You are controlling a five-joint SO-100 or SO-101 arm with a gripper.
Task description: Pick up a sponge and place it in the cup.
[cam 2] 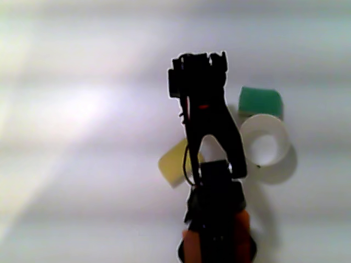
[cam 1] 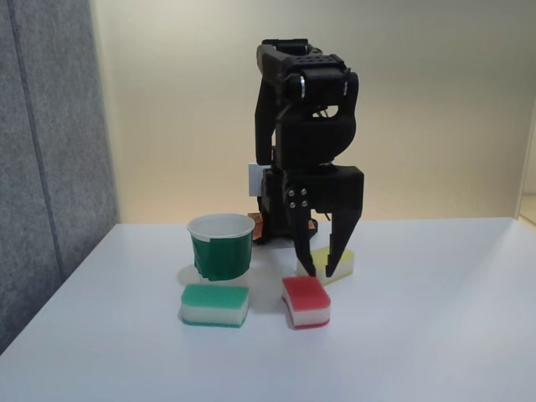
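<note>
Black two-finger gripper (cam 1: 320,273) hovering, jaws apart, just above small red-topped block sponge (cam 1: 306,301); green-banded white paper cup (cam 1: 221,246) left in fixed view, beside green-topped sponge (cam 1: 215,304).

The sponge (cam 1: 306,302), a small block with a red top, a white middle layer and a thin red base, is seen lying flat on the white surface in the lower middle of the fixed view, slightly right of centre. The cup (cam 1: 221,245), white-rimmed with a green band around its body, is seen standing upright and empty to the upper left of it, well apart; in the other view its round white opening (cam 2: 265,140) is shown at centre right.
</note>
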